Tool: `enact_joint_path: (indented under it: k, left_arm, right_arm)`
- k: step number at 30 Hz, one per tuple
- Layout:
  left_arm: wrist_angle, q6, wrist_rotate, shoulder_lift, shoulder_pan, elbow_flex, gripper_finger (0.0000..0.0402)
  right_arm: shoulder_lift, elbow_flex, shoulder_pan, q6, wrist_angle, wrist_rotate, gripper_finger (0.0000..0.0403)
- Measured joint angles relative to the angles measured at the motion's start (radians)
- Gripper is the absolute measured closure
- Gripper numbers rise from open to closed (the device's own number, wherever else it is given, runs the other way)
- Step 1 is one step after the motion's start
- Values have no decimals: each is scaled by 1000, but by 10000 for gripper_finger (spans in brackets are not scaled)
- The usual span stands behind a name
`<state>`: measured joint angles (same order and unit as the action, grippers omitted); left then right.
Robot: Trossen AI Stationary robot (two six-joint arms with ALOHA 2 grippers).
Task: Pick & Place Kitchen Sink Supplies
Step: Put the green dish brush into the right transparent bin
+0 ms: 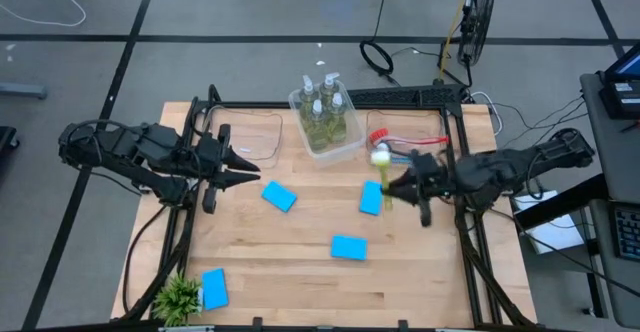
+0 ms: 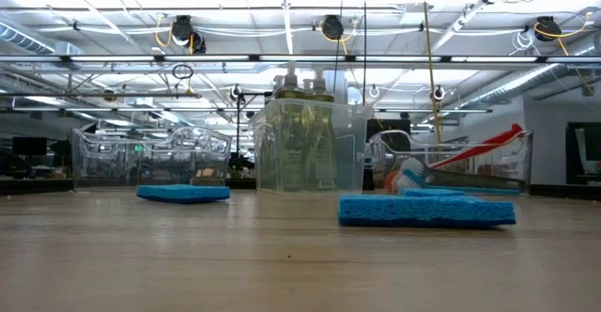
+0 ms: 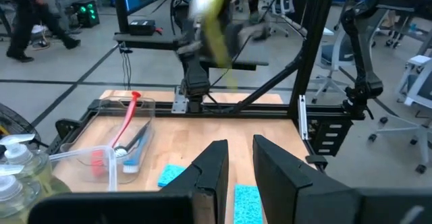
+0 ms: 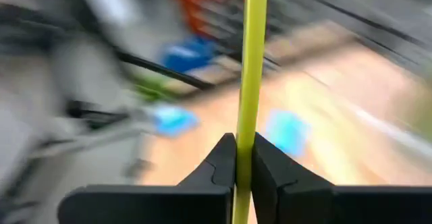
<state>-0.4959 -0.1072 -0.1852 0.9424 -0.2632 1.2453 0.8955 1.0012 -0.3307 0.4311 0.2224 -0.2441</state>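
Observation:
My right gripper (image 1: 392, 185) hangs over the table's right half, shut on a yellow-green brush (image 1: 383, 172) whose white head (image 1: 380, 157) is uppermost. At the left, my left gripper (image 1: 244, 168) waits above the table, its fingers (image 3: 214, 166) a little apart with nothing between them. Several pump bottles of yellow-green soap stand in a clear bin (image 1: 325, 122) at the far middle. A red brush (image 1: 385, 138) lies in the clear bin (image 1: 410, 144) at the far right. Flat blue sponges lie on the wood: one (image 1: 279, 196) left of centre, one (image 1: 371, 198) under the brush, one (image 1: 348, 247) nearer. My right gripper pinches the brush's thin yellow-green handle (image 4: 251, 109) between its two fingers, some way along its length, with handle showing on both sides of them. The fingers come about level from the table's right side and lie across the handle. The brush is lifted clear, roughly upright, head up.
Another clear bin (image 1: 250, 137) stands at the far left beside my left gripper. A further blue sponge (image 1: 214, 288) and a small green potted plant (image 1: 178, 297) sit at the near left corner. Black frame rails (image 1: 470, 262) run along the table's sides.

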Motion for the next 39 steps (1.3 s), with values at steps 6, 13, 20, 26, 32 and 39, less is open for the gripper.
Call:
enact_joint_path:
  k: [6, 13, 20, 26, 32, 39]
  left_arm:
    - [0, -6, -14, 0, 0, 0, 330]
    - [-1, -4, -83, 0, 0, 0, 330]
    - [-1, 0, -85, 0, 0, 0, 330]
    - [-1, 0, -85, 0, 0, 0, 330]
    - [-1, -29, -85, 0, 0, 0, 330]
    - [-2, -29, -85, 0, 0, 0, 330]
  right_arm:
    - [-35, 0, 68, 228, 456, -261, 390]
    - [-22, 0, 269, 72, 655, -274, 390]
    - [23, 0, 515, -207, 697, -173, 390]
    - [99, 0, 694, -446, 699, -170, 390]
    - [208, 0, 814, -640, 699, -146, 390]
    - [311, 0, 878, -772, 705, -94, 389]
